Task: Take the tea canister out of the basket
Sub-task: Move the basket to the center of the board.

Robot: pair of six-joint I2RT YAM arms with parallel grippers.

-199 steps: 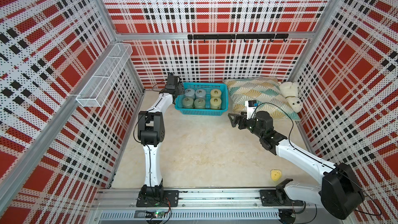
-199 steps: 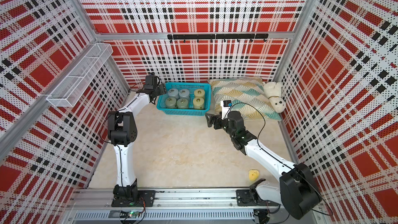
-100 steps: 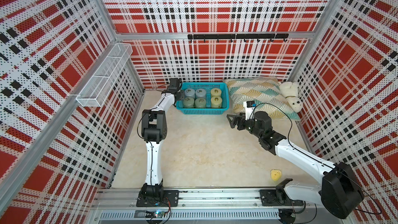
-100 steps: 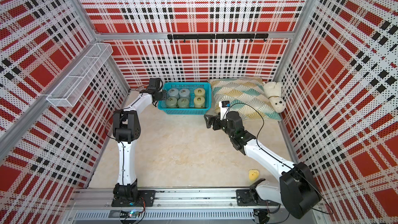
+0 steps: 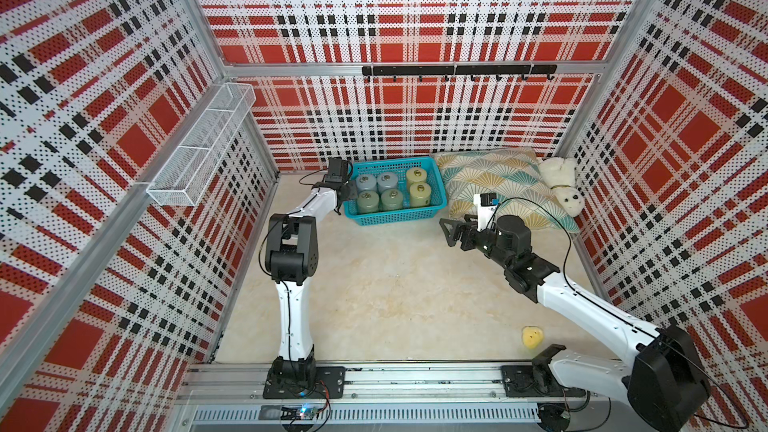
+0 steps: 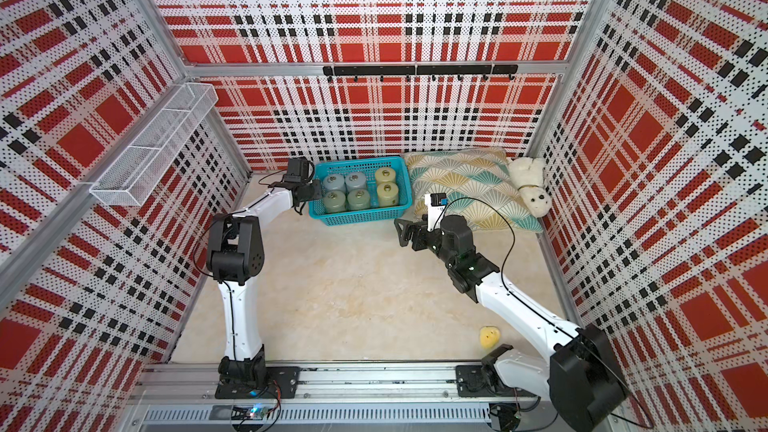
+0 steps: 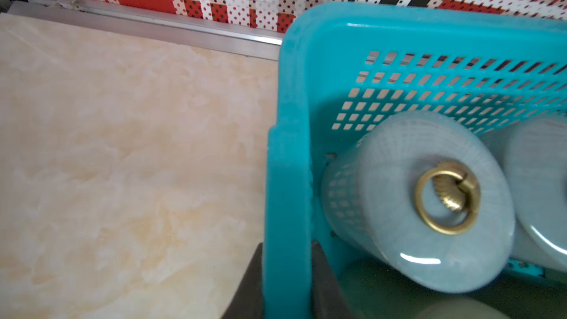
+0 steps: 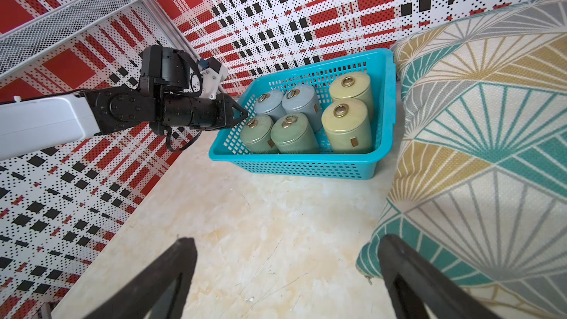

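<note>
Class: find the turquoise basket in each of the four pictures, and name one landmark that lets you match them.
Top view: basket at the back, beside the pillow.
Top view: basket there too.
Left wrist: basket close up, its end wall clamped in the left gripper.
Right wrist: basket ahead, beside the pillow.
Landmark: the corner blue-grey canister.

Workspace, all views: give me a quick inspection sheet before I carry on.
Surface: beige marbled tabletop, no spills seen.
Job's things: turquoise perforated plastic basket near back wall; six lidded cylindrical tea canisters, blue, green and yellow, upright inside.
Clutter: fan-patterned cushion, white plush toy, small yellow object.
Grippers: left gripper shut on basket's end wall; right gripper open, empty, above tabletop.
Cables: black cable loops from right wrist over cushion.
Surroundings: red plaid perforated walls, white wire-mesh rack, black hook rail.
</note>
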